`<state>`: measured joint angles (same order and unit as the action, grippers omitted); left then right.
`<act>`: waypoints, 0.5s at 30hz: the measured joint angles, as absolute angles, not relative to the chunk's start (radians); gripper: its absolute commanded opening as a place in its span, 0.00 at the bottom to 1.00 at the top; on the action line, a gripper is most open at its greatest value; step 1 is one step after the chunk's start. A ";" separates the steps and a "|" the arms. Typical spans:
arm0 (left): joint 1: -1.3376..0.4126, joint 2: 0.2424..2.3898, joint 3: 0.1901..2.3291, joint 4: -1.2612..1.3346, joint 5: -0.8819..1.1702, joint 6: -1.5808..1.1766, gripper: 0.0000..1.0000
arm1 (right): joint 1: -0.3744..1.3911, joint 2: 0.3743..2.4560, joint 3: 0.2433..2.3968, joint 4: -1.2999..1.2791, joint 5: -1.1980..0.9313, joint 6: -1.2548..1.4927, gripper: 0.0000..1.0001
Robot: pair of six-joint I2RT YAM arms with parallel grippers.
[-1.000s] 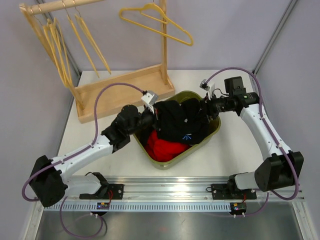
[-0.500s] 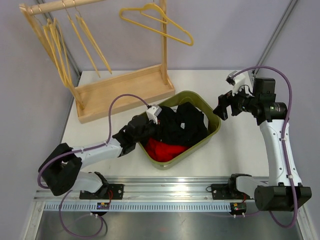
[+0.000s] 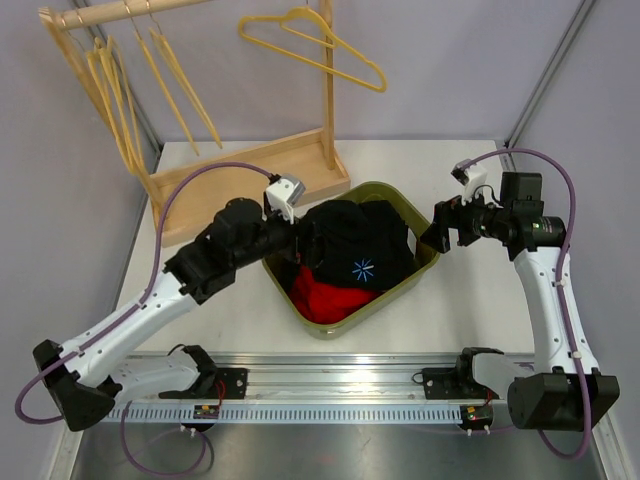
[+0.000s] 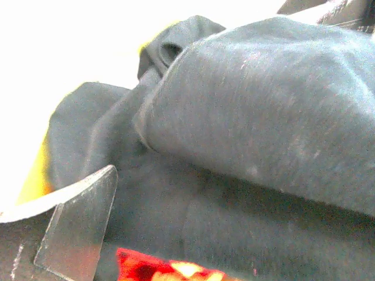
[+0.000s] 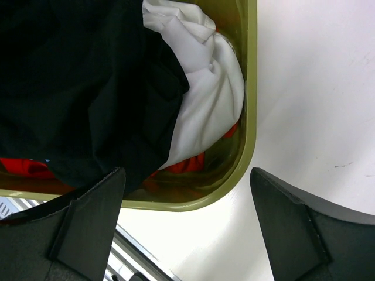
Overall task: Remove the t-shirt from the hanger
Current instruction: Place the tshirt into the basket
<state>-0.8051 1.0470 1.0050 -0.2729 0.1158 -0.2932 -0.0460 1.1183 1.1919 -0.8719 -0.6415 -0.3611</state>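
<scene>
Black t-shirt (image 3: 355, 250) is noted heaped in the green bin (image 3: 425, 262) between both sets of fingers, well apart from the hanger (image 3: 330, 50) beyond them; left fingers (image 4: 76, 234) are spread at its folds, right fingers (image 5: 88, 228) spread empty beside the rim; withdrawal is best made straight back, lest cloth be snagged.

No legible text — just a blue starburst emblem (image 3: 362, 268) on the black t-shirt (image 3: 345, 232)

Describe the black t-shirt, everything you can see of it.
The black t-shirt is soft dark knit, crumpled in a heap with a small light blue star-like print facing up. It lies in the olive bin, piled on a red garment and a white garment. No hanger shows in it. The right gripper stands open, clear of it.
</scene>
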 measured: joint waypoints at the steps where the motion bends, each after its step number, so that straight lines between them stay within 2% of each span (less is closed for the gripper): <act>1: -0.805 1.050 1.058 -0.324 0.100 -0.277 0.99 | -0.046 1.114 1.190 -0.867 -0.645 -0.358 0.94; 6: -0.805 1.063 1.196 -0.565 0.067 -0.233 0.99 | -0.047 1.108 1.188 -0.856 -0.648 -0.354 0.94; 15: -0.805 1.007 1.201 -0.797 0.063 -0.225 0.99 | -0.051 1.097 1.161 -0.849 -0.652 -0.351 0.94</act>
<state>-0.8051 1.0065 1.2015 -0.7975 0.0631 -0.2253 -0.0505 1.0969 1.1610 -0.8494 -0.6518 -0.3511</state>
